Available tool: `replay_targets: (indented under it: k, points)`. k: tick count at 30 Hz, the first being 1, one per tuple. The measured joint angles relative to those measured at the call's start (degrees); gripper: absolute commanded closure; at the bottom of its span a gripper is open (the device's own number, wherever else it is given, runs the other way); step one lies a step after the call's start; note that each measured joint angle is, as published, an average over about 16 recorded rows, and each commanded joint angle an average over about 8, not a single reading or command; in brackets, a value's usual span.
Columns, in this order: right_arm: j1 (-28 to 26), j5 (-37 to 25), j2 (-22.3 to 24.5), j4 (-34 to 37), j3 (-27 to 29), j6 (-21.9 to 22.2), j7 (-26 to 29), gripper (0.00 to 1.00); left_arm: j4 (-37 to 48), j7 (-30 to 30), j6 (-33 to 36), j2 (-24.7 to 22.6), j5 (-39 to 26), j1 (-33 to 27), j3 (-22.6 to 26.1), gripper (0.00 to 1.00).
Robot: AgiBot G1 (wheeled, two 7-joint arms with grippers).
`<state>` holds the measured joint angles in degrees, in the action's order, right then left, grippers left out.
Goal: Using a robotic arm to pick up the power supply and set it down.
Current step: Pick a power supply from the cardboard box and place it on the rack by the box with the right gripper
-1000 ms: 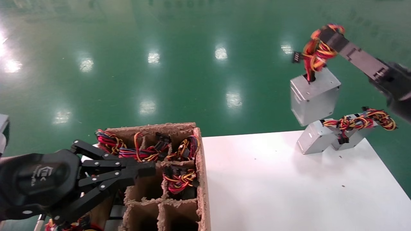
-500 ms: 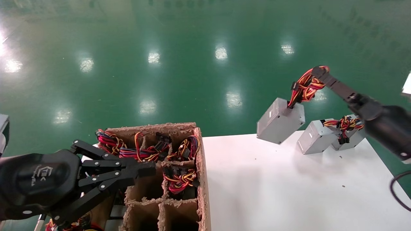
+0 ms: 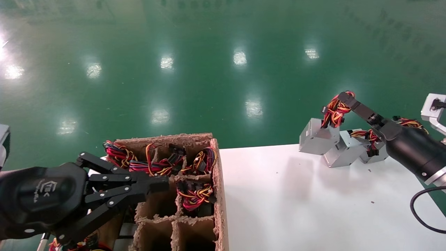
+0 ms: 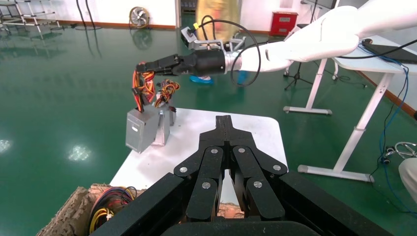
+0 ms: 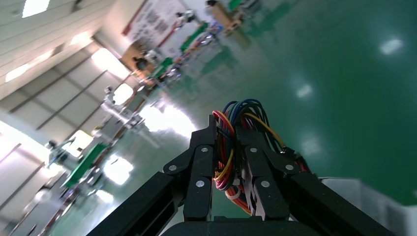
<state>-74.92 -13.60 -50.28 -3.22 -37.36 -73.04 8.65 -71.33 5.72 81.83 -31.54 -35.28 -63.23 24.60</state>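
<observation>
The left gripper (image 3: pixel 158 183) is staying at the near left, over the carton (image 3: pixel 195 195), and its fingers are pressed together with nothing between them. The carton is standing on the left part of the white table (image 3: pixel 296 209). Its far cells are holding bundles of red, yellow and black wires (image 3: pixel 153 162); the near cells are looking dark.

At the far right, the robotic arm (image 4: pixel 314 42) is reaching over the far edge of the table. The right gripper (image 3: pixel 343 97) is clamping the wire bundle (image 3: pixel 333 112) of the power supply (image 3: pixel 317 140), not the metal box itself. The power supply is hanging tilted from these wires at the far right of the table. I cannot tell whether it is touching the table. It is just beside two other units (image 3: pixel 348 151), which are lying on the table to its right.
</observation>
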Motion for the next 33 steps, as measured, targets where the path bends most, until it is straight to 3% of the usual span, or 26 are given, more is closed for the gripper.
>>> replay_targets:
  k: [20, 33]
  points:
    - [-2.67, -3.08, -1.13, 4.49, -2.17, 10.89, 2.24, 1.0, 0.0, 0.0, 0.0, 0.0, 0.0, 0.0, 0.0, 1.0]
    - [-4.72, -5.59, -0.89, 3.03, -3.92, 12.28, 1.9, 1.0, 0.0, 0.0, 0.0, 0.0, 0.0, 0.0, 0.0, 1.0]
